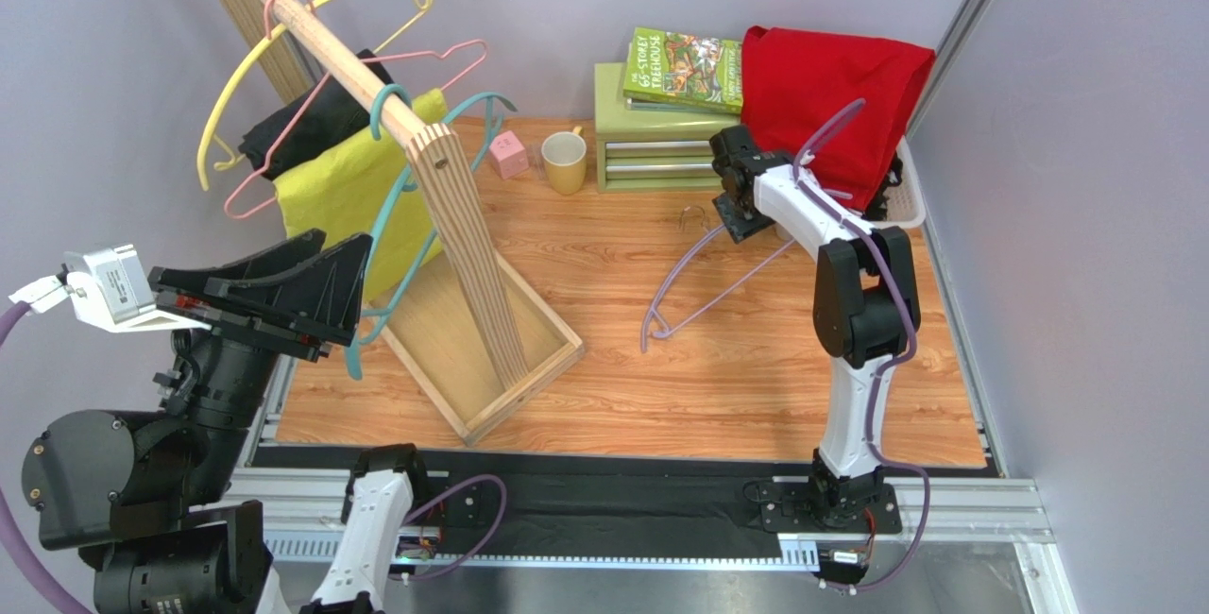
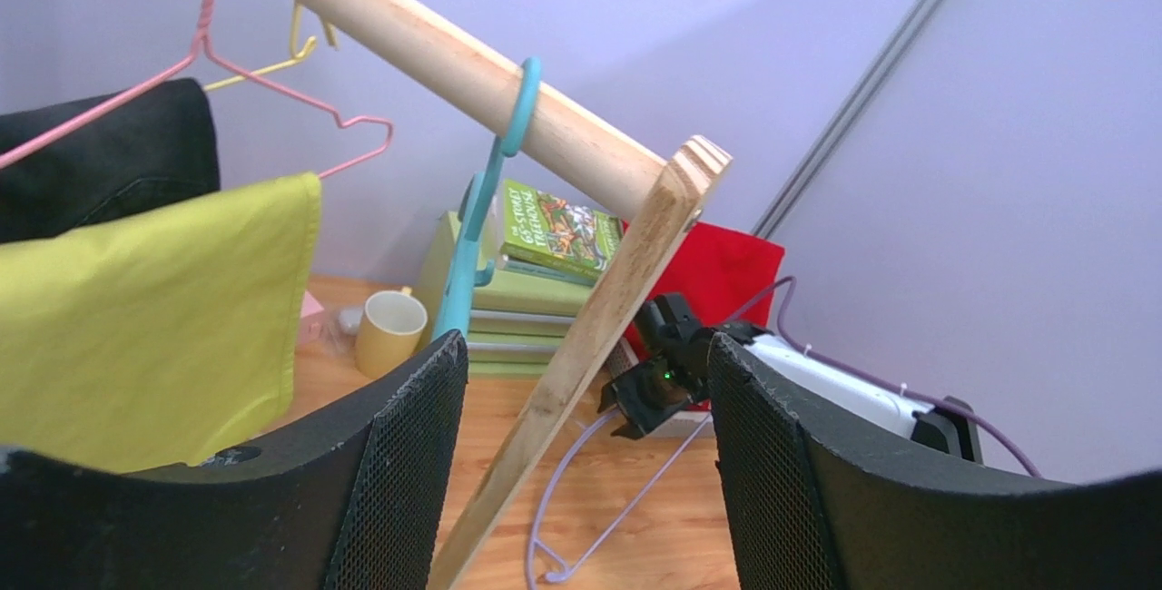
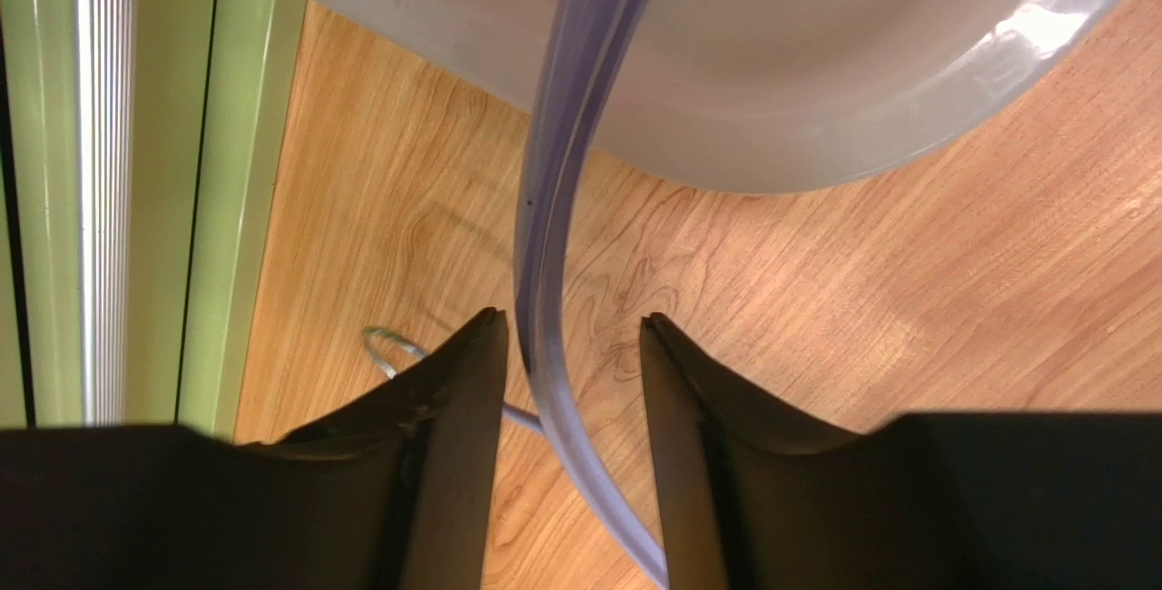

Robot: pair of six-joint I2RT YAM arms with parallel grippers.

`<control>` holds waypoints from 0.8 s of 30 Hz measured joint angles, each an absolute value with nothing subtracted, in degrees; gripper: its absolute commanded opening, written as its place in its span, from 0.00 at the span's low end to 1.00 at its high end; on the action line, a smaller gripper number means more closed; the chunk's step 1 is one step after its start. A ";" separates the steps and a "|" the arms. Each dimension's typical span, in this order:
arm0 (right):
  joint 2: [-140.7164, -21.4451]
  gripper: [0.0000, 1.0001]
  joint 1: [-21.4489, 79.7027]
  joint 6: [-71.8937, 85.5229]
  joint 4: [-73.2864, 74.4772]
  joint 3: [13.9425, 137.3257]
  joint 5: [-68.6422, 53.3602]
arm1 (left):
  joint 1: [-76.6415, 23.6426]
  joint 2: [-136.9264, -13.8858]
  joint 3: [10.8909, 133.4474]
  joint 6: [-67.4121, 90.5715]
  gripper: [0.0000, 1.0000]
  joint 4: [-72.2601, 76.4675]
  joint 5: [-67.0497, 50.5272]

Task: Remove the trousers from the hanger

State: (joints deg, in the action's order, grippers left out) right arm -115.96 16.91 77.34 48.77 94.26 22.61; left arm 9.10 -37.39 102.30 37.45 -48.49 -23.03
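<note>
Two claws we see: our right claw [image 3: 572, 321] stands slightly parted around a lavender hanger [image 3: 566, 141], with red trousers [image 1: 830, 90] just behind over the basket [image 1: 913, 196]. Black trousers [image 1: 319, 118] hang beyond our wide-spread left claw [image 2: 587, 345].

The red trousers [image 1: 830, 83] are seen bunched up and draped over the white basket [image 1: 910, 198] at the bench's [image 1: 681, 388] back right. The black trousers [image 1: 319, 118] are hung, folded, on the yellow hanger [image 1: 461, 50] on the wooden rail [image 1: 327, 47], back left.
</note>
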 measured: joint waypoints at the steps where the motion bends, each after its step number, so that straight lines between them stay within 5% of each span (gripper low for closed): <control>1: -115.96 0.33 16.95 77.76 48.93 94.26 22.76 | 8.73 -37.39 102.39 36.99 0.71 -47.99 -23.27; 4: -115.90 0.17 17.10 78.54 48.80 94.04 23.20 | 7.42 -37.39 102.39 35.79 0.70 -47.20 -23.59; 10: -115.44 0.00 17.15 78.63 48.49 93.56 23.88 | 3.79 -37.39 101.38 34.24 0.70 -46.37 -23.92; 24: -101.75 0.00 23.27 77.93 46.61 84.73 25.96 | -4.16 -38.00 104.12 25.19 0.70 -50.00 -13.52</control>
State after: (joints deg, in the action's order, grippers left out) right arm -101.75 23.27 77.93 46.61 84.73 25.96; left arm -4.16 -38.00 104.12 25.19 -50.00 -13.52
